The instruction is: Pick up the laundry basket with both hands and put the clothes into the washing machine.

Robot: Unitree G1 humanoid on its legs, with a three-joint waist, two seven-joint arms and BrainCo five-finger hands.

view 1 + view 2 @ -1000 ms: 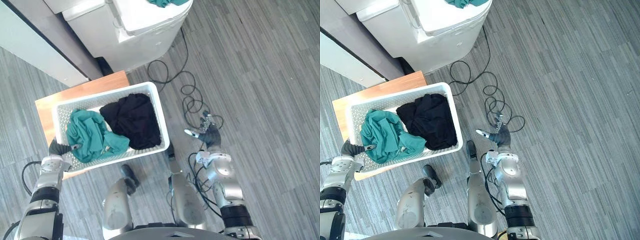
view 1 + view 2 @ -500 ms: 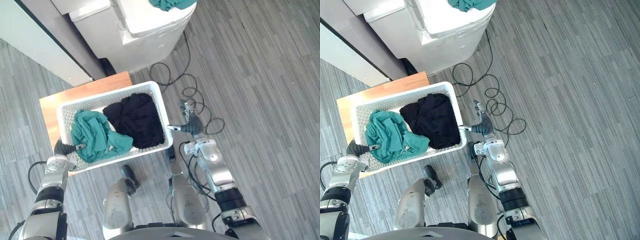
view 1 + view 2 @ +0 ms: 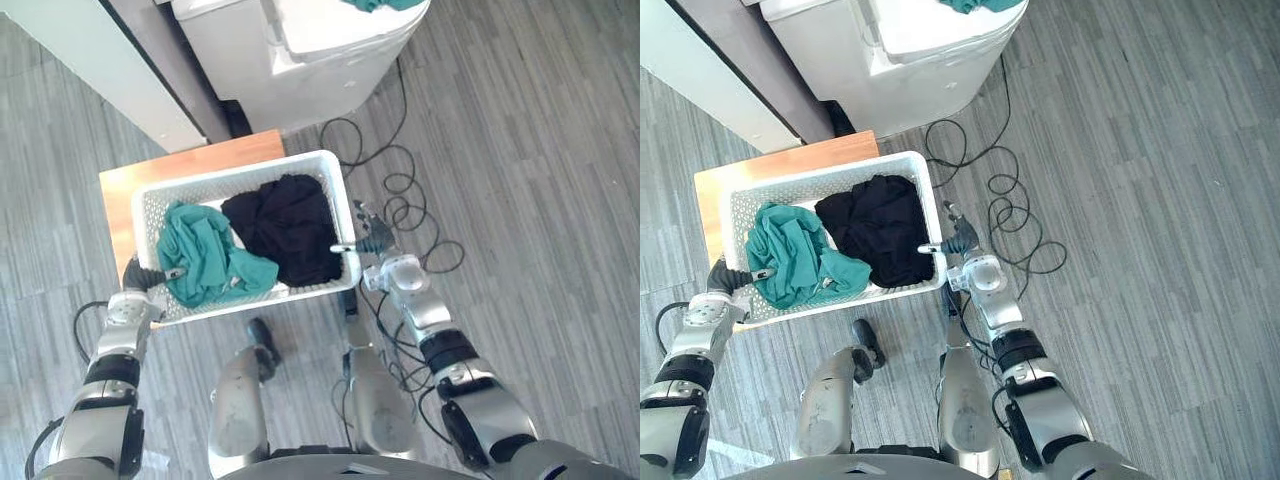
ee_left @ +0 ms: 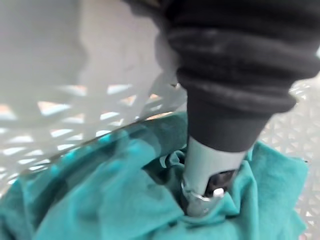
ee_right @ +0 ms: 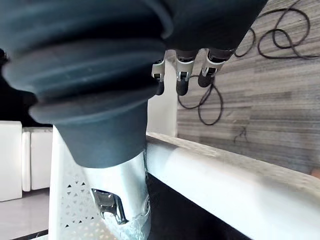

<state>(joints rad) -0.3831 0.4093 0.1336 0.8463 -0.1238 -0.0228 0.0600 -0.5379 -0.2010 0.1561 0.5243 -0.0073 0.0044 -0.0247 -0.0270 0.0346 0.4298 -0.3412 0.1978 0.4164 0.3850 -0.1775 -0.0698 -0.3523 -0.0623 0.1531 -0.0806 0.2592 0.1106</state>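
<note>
Basket [image 3: 232, 170] of clothes [image 3: 290, 225] on worktop [image 3: 200, 160], right hand [image 3: 372, 236] straddling its right rim, fingers [image 5: 181, 84] straight, left hand [image 3: 140, 278] at left end, grip cannot be told

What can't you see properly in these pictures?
Washing machine: its far end and most of the teal cloth on it, cut off by the eye views' upper edge.
Basket floor: covered by the teal garment and black garment.
Left hand's grip: hidden behind its dark cover and the basket wall in the left wrist view.

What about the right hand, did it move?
Yes. The right hand moved left: earlier it was apart from the basket, now it is at its right rim.
</note>
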